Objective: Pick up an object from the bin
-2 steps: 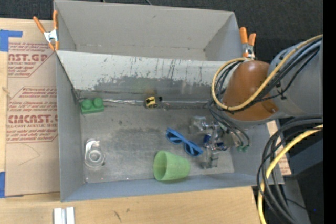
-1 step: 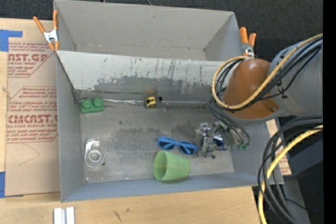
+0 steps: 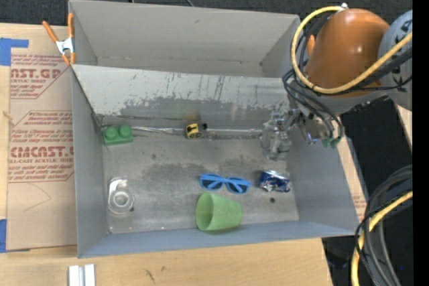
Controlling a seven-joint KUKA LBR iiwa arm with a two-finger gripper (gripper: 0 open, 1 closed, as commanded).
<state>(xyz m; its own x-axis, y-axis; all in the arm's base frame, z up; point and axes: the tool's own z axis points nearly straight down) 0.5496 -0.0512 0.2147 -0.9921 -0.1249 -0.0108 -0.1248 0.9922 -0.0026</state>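
Your gripper (image 3: 276, 141) sits right of centre, just above the blue wrapper (image 3: 275, 181); you can't make out its spread.

Centre of the bin (image 3: 161, 161) floor: bare, open from above. Foot of the rear wall: green block (image 3: 117, 135) at left, small yellow-black piece (image 3: 194, 129) mid-span. Front strip: clear cup (image 3: 120, 197) apart at far left; green cup (image 3: 218, 212) on its side, blue sunglasses (image 3: 224, 182) and crumpled blue wrapper (image 3: 274, 181) lie close together, near the hand (image 3: 276, 144).

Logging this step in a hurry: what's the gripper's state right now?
Gripper: cannot be told whether open or closed; it hangs by the bin's right wall, just behind the crumpled blue packet.
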